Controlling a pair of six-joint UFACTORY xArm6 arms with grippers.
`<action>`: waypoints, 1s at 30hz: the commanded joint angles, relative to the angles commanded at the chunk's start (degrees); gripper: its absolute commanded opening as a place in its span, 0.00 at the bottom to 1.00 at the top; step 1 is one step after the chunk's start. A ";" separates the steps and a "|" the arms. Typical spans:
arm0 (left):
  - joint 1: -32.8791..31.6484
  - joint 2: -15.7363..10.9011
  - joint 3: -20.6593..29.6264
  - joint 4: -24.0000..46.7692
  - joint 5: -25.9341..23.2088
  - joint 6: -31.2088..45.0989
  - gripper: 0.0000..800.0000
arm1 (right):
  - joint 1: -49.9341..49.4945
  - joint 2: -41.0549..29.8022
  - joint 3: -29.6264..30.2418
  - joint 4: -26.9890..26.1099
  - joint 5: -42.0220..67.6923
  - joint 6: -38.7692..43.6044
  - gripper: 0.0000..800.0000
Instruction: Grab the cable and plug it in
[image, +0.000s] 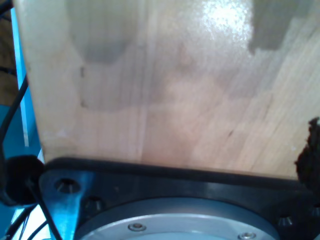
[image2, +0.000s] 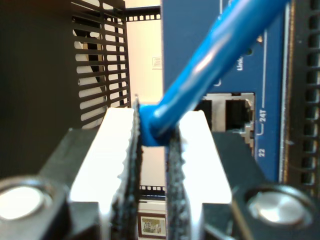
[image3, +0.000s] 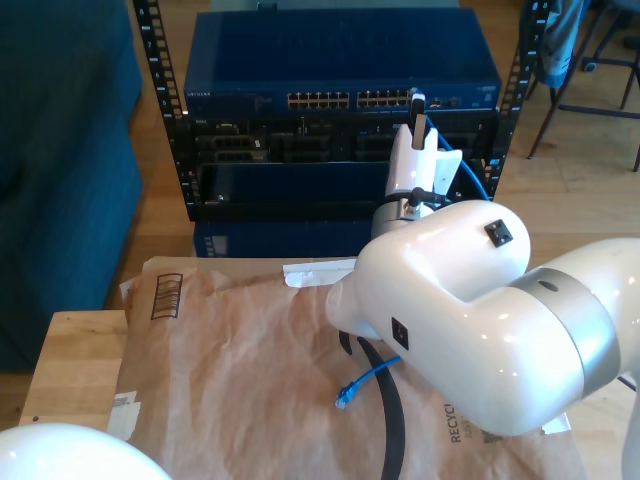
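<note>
My second gripper is shut on the bright-blue cable near one end, with the blue boot pinched between its white fingers. The cable's plug tip is hidden. In the exterior view this gripper is held up against the right end of the port row on the blue network switch. Open ports of the switch lie just beside the fingertips. The cable's other plug lies loose on the brown paper. The first wrist view looks at a wooden surface.
Brown paper covers the wooden table in front of the black rack. A thick black cable curves under the second arm. A white arm part sits at the exterior view's lower left, chair legs at its upper right.
</note>
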 joint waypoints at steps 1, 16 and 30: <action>0.00 0.00 0.00 0.00 0.00 0.00 1.00 | 0.00 0.09 -0.09 0.00 0.00 0.00 0.00; 0.00 0.00 0.00 0.00 0.00 0.00 1.00 | -0.09 0.70 -0.44 -0.09 0.35 0.00 0.00; 0.00 0.00 0.00 0.00 0.00 0.00 1.00 | -0.53 1.23 -1.67 -0.09 0.44 -0.09 0.00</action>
